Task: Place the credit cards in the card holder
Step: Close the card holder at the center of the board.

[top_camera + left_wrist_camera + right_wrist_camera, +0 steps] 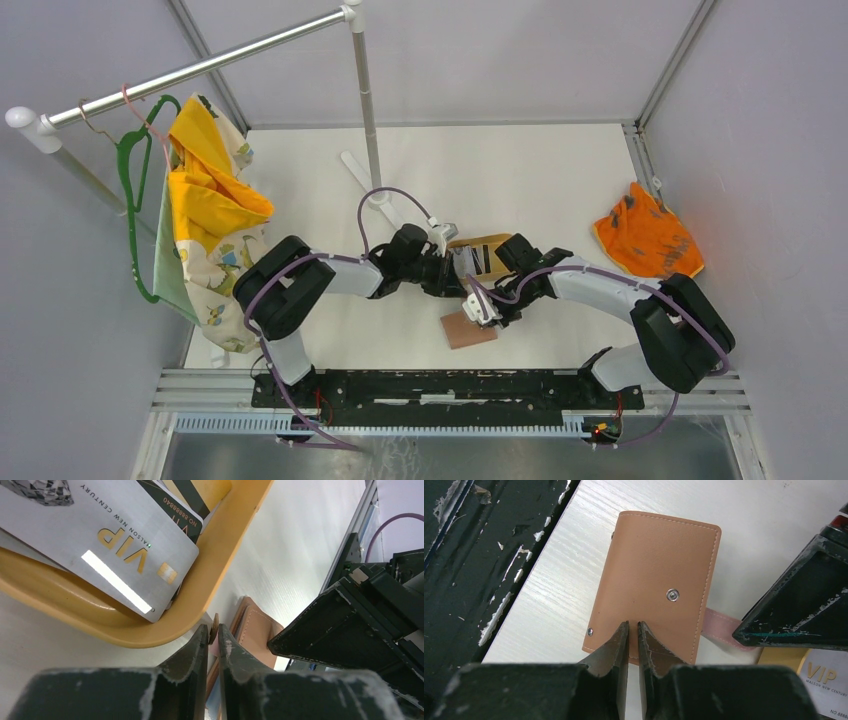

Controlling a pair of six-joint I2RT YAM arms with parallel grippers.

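The card holder (468, 329) is a reddish-brown wallet lying closed and flat, its snap stud up in the right wrist view (654, 575). My left gripper (213, 630) is shut on the wallet's snap tab (723, 624), next to the tan tray (220, 555). The credit cards lie in that tray: a silver VIP card (115, 545) over a dark card (176, 511). My right gripper (633, 625) is shut and empty, its tips over the wallet's right edge. In the top view both grippers, left (462, 272) and right (483, 308), meet between tray (482, 243) and wallet.
A clothes rack's pole and foot (375, 200) stand behind the tray. A hanger with yellow patterned cloth (205, 200) hangs at the left. An orange cloth (645, 238) lies at the right. A metal rail (450, 385) runs along the near edge.
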